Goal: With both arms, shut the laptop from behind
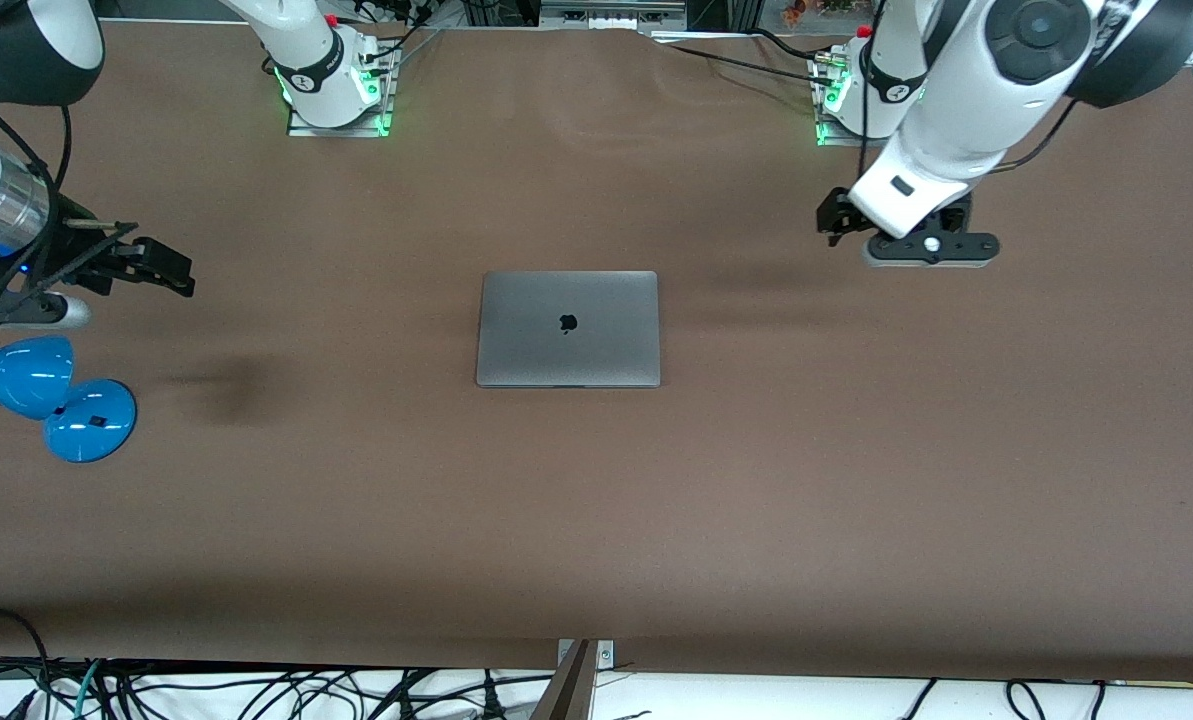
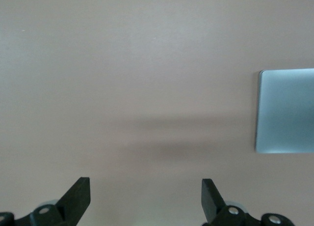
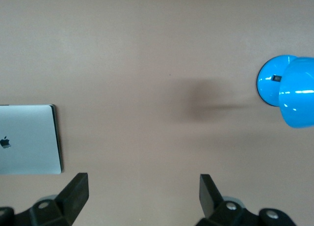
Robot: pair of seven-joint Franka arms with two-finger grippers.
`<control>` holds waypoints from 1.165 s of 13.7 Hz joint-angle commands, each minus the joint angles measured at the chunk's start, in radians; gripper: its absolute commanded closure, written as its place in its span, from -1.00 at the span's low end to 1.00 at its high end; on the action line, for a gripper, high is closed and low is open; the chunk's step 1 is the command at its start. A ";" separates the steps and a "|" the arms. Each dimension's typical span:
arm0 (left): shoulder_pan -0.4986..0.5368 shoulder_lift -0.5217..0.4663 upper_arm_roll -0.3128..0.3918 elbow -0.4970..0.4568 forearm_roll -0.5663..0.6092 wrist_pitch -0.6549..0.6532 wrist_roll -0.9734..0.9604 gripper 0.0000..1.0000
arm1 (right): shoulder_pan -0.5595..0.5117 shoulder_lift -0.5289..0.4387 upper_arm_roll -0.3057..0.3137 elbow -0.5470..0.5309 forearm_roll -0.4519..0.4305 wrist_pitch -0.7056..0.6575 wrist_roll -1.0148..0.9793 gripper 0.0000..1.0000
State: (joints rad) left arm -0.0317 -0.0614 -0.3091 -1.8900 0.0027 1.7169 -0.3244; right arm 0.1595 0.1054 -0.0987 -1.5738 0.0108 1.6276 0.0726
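Note:
The space-grey laptop (image 1: 568, 328) lies shut and flat in the middle of the brown table, its dark apple logo facing up. My left gripper (image 1: 834, 218) hangs over bare table toward the left arm's end, well apart from the laptop, open and empty. In the left wrist view its gripper (image 2: 145, 191) is spread wide, and a corner of the laptop (image 2: 287, 110) shows. My right gripper (image 1: 161, 270) hangs over bare table at the right arm's end, open and empty. In the right wrist view its gripper (image 3: 143, 189) is spread wide, and the laptop (image 3: 29, 139) shows.
A blue desk lamp (image 1: 51, 390) lies on the table under the right arm, nearer to the front camera than the right gripper; it also shows in the right wrist view (image 3: 289, 88). The arm bases (image 1: 336, 90) stand along the table's edge farthest from the front camera.

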 commanded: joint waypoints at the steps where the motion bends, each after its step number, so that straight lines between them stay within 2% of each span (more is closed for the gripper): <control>1: 0.070 -0.061 -0.005 -0.029 -0.024 -0.032 0.119 -1.00 | -0.008 -0.039 0.002 0.001 -0.015 -0.073 -0.013 -1.00; 8: 0.191 -0.106 0.010 -0.005 -0.041 -0.115 0.318 -1.00 | -0.035 -0.036 0.002 -0.002 -0.015 -0.066 -0.011 -1.00; 10: 0.138 -0.106 0.076 0.005 -0.041 -0.138 0.334 -1.00 | -0.037 -0.035 0.002 -0.002 -0.015 -0.072 -0.011 -1.00; 12: 0.046 -0.101 0.174 0.025 -0.041 -0.155 0.332 -1.00 | -0.037 -0.035 0.002 -0.002 -0.015 -0.075 -0.011 -1.00; 13: 0.017 -0.094 0.197 0.049 -0.036 -0.164 0.323 -1.00 | -0.037 -0.035 0.002 -0.002 -0.014 -0.077 -0.011 -1.00; 16: -0.013 -0.067 0.202 0.114 -0.024 -0.171 0.309 -1.00 | -0.037 -0.033 0.004 -0.005 -0.014 -0.078 -0.010 -1.00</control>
State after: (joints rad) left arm -0.0143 -0.1534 -0.1209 -1.8407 -0.0160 1.5816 -0.0148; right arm 0.1326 0.0807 -0.1052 -1.5741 0.0072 1.5620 0.0726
